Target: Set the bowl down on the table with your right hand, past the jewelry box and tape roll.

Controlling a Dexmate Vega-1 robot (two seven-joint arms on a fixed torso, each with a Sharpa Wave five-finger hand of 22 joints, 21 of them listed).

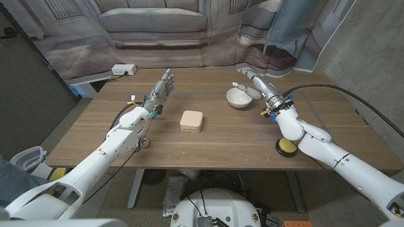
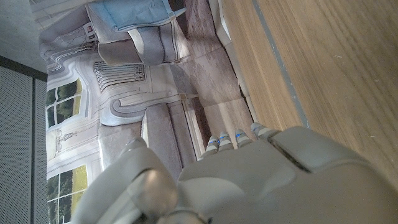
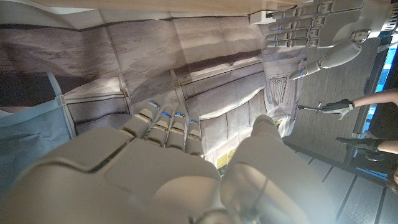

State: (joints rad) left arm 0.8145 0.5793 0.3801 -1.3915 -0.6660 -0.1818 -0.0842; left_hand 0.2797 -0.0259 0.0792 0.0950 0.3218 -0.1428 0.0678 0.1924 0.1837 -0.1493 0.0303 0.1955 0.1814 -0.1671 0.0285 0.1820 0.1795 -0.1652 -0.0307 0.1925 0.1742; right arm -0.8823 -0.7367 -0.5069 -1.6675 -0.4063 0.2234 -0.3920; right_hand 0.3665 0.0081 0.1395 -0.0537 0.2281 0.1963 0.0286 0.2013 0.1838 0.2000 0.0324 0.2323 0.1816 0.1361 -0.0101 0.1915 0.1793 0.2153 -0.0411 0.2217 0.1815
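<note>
The white bowl (image 1: pixel 239 98) stands upright on the wooden table (image 1: pixel 221 145), toward the far right. My right hand (image 1: pixel 257 84) hovers just past its far right rim, fingers spread, with nothing in it; the right wrist view shows that same hand (image 3: pixel 174 168) bare. The beige square jewelry box (image 1: pixel 191 120) lies mid-table, nearer than the bowl. A yellow and black button (image 1: pixel 285 147) sits near the front right, beside my right forearm. My left hand (image 1: pixel 161 90) stands with fingers stretched out, left of the box, and its back (image 2: pixel 249 180) fills the lower left wrist view.
A small dark ring (image 1: pixel 145 142) lies by my left forearm. A white power strip (image 1: pixel 124 69) rests on the table's far left corner. A cloth backdrop printed with a sofa (image 1: pixel 154 22) hangs behind. A person's arm (image 3: pixel 379 96) holding a controller appears in the right wrist view.
</note>
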